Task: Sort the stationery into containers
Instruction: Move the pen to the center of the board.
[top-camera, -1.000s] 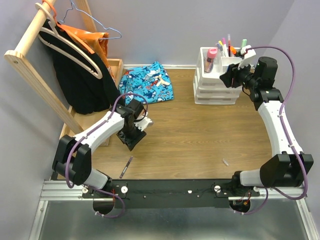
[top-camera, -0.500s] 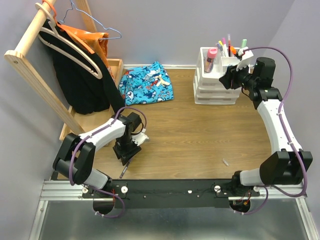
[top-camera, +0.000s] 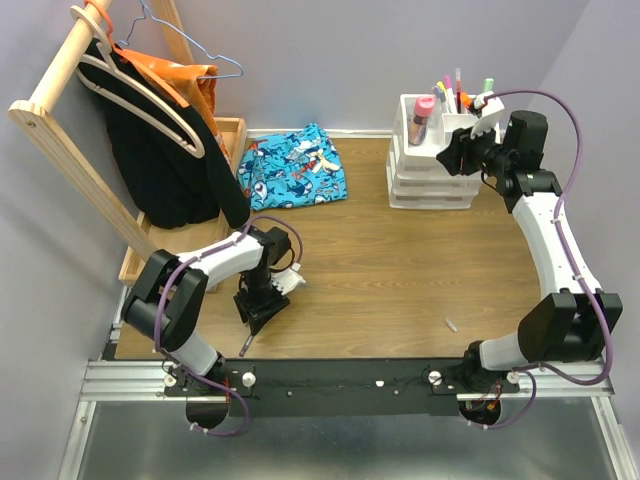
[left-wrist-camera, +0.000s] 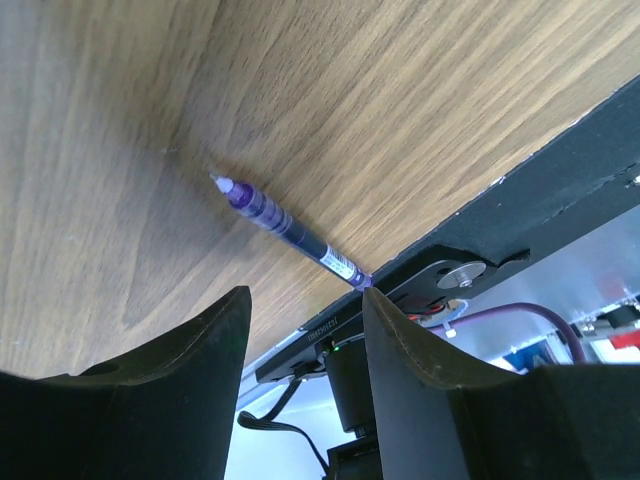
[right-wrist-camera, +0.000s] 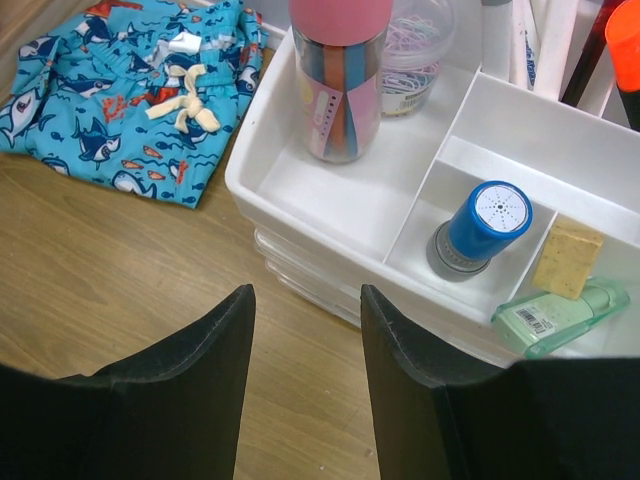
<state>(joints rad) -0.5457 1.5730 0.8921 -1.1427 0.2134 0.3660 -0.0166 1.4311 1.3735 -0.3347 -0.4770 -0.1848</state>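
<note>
Purple pen (left-wrist-camera: 290, 232): lies flat on the table (top-camera: 400, 270), well apart from the organiser (top-camera: 430, 185), at the opposite, near-left corner. One end is close to the black rail (left-wrist-camera: 560, 190).

Left gripper (left-wrist-camera: 305, 295): hangs low over the table, far from the organiser. Jaws apart, nothing between them. In the left wrist view the pen lies just beyond the fingertips and is not touched. From the top view the gripper (top-camera: 258, 308) covers part of the pen (top-camera: 249, 340).

Right gripper (right-wrist-camera: 305, 295): hovers just in front of the organiser (right-wrist-camera: 250, 190), by its near-right corner. Fingers spread, empty. In the top view it (top-camera: 457, 152) sits beside the top tray.

Organiser compartments:
- Pink-capped tube (right-wrist-camera: 340, 80) upright at the back left, with a jar (right-wrist-camera: 420, 50) of paper clips beside it.
- Blue stamp (right-wrist-camera: 480, 230) in the middle cell.
- Tan eraser (right-wrist-camera: 567, 257) and a green bottle (right-wrist-camera: 560, 312) to the stamp's right.
- Markers (top-camera: 455, 95) upright at the back.

A small white bit (top-camera: 451, 325) lies well in front of the organiser. The cloth (top-camera: 293, 168) lies to its left.
</note>
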